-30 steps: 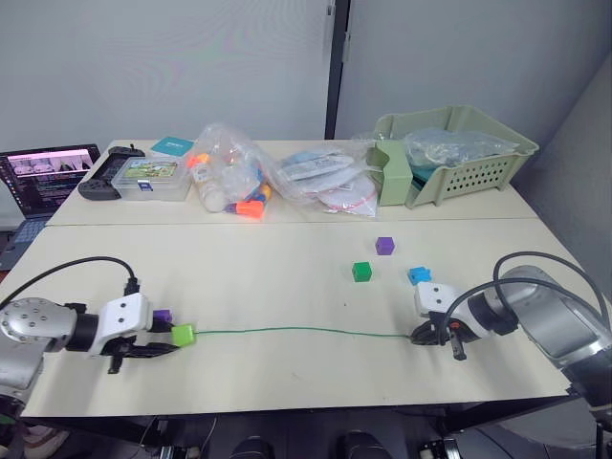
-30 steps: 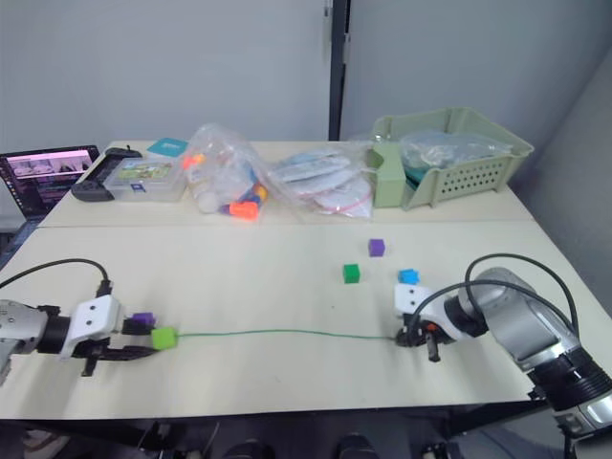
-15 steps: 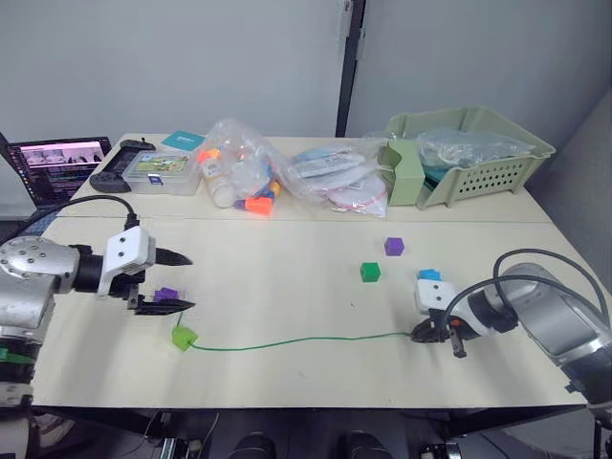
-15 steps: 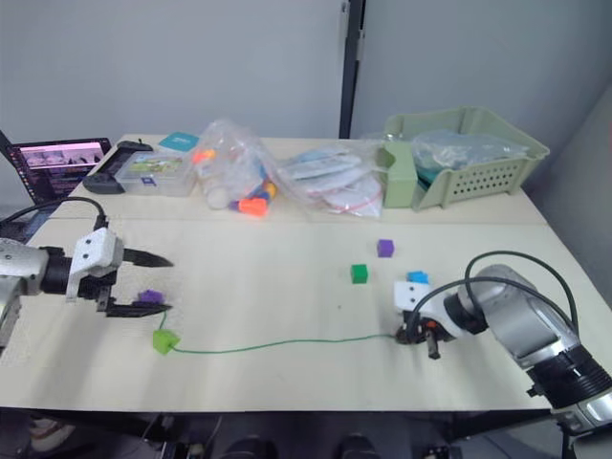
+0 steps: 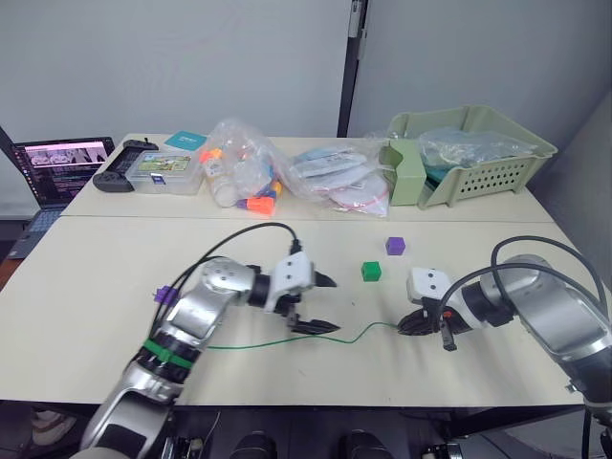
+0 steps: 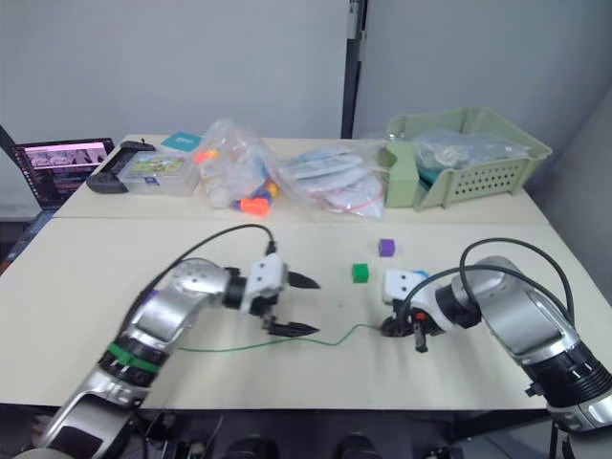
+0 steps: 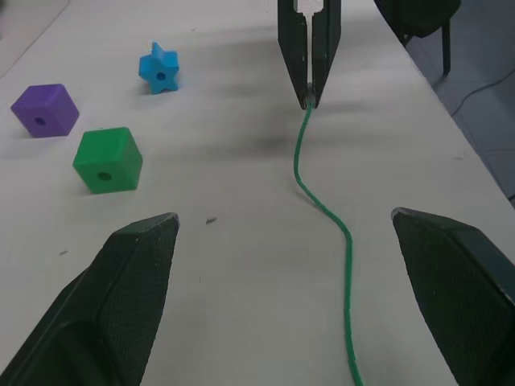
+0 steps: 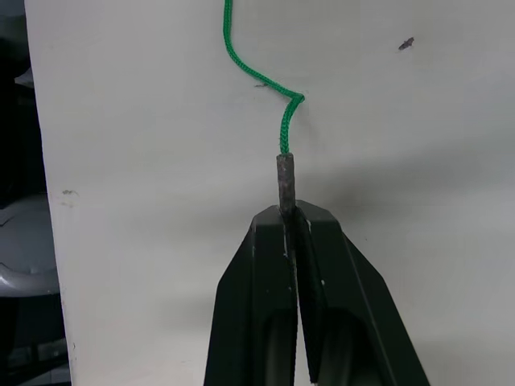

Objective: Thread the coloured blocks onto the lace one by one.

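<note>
1. Right gripper point(image 8: 291, 215): fingers pressed together, pinching the stiff tip of the lace point(image 5: 277, 343).
2. Left gripper point(image 5: 320, 304): fingers spread wide above the table point(image 5: 86, 277), holding nothing.
3. Lace lies on the table, running towards nine o'clock from the right gripper.
4. Dark green block point(image 5: 371, 272) and purple block point(image 5: 395, 246) sit loose at twelve o'clock of the lace tip.

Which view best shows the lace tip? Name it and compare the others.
The right wrist view: the stiff lace tip sits pinched between the right gripper's shut fingers, with green cord running on from it. The left wrist view shows that pinch from the far side, smaller. In the eye views the gripper hides the tip.
</note>
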